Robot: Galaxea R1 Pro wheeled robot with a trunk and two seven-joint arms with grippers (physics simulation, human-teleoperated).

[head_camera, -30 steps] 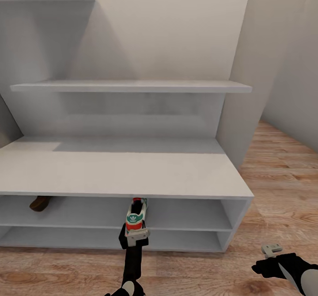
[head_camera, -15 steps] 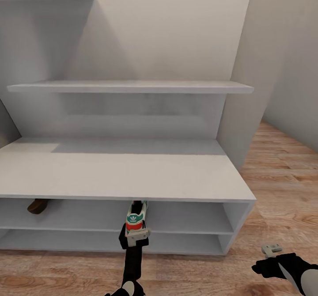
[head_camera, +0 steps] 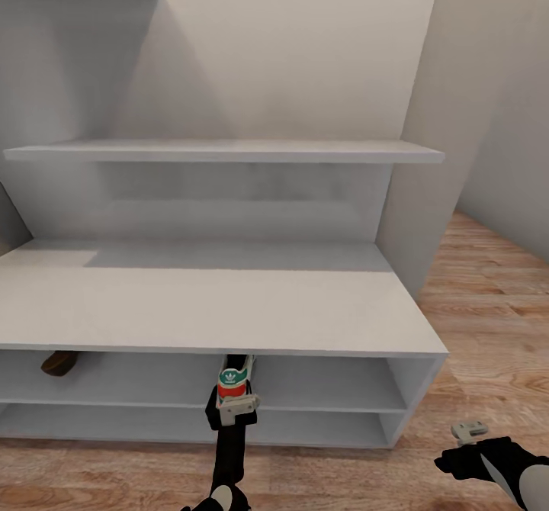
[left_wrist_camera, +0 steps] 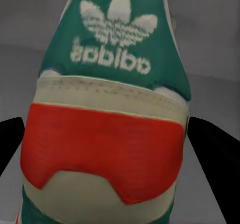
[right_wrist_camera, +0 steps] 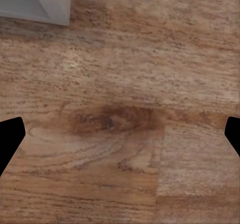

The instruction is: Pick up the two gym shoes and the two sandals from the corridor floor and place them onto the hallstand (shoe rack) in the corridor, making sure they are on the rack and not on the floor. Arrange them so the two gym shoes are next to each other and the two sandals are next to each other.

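Clamped on the heel of a gym shoe (head_camera: 233,378), the left gripper (head_camera: 237,408) has its black fingers (left_wrist_camera: 214,159) pressed to either side of the red and teal heel tab with the white trefoil logo. That left arm stretches straight forward and low, putting the sneaker toe-first into the upper of the two low open shelves of the hallstand (head_camera: 221,305), just under its broad flat top. Over on the left of the same shelf, a brown sandal (head_camera: 59,361) peeks out. Meanwhile the right gripper (head_camera: 470,431) hangs wide apart above the corridor floor (right_wrist_camera: 125,119), holding nothing, off the rack's right corner, its arm drawn back low.
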